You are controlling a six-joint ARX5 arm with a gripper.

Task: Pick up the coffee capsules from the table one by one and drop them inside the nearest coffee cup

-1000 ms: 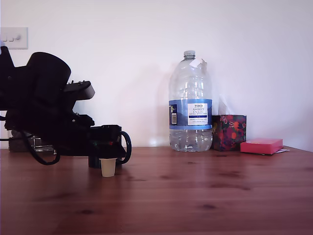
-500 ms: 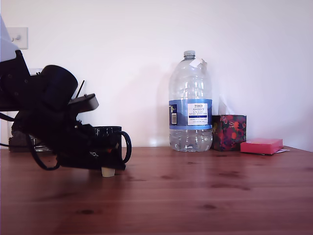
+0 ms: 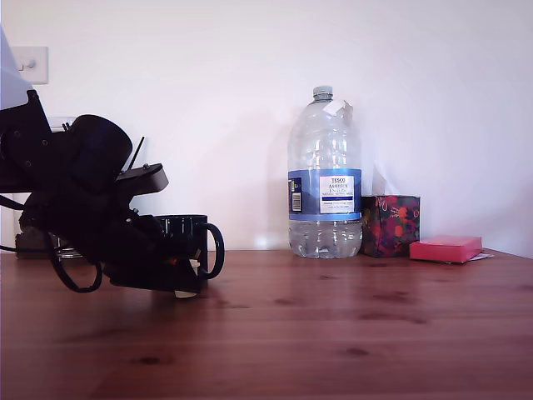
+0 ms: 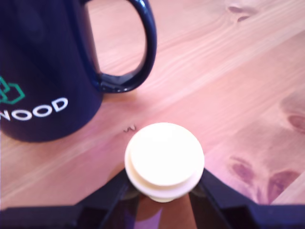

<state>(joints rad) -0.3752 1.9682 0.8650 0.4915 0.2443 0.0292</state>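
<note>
Just beside the coffee cup [image 4: 43, 71] on the desk [image 4: 248, 71], the jaws sit apart either side of the cream capsule [image 4: 164, 160]. Closing off-centre could tip it or knock it into the mug.

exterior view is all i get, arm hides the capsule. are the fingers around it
Observer: Yes. In the wrist view the cream capsule sits between the two dark fingers of the gripper, one at each side of its rim.
Operator: is it upright
Observer: Its flat round top faces the wrist camera, but it looks tilted on the table.
Operator: touching the mug?
Observer: No. A strip of bare wood shows between the capsule and the mug, whose handle loops just beyond it.
Operator: which side of the mug do you see
Observer: The side with white letters "WOOD" and a teal logo.
</note>
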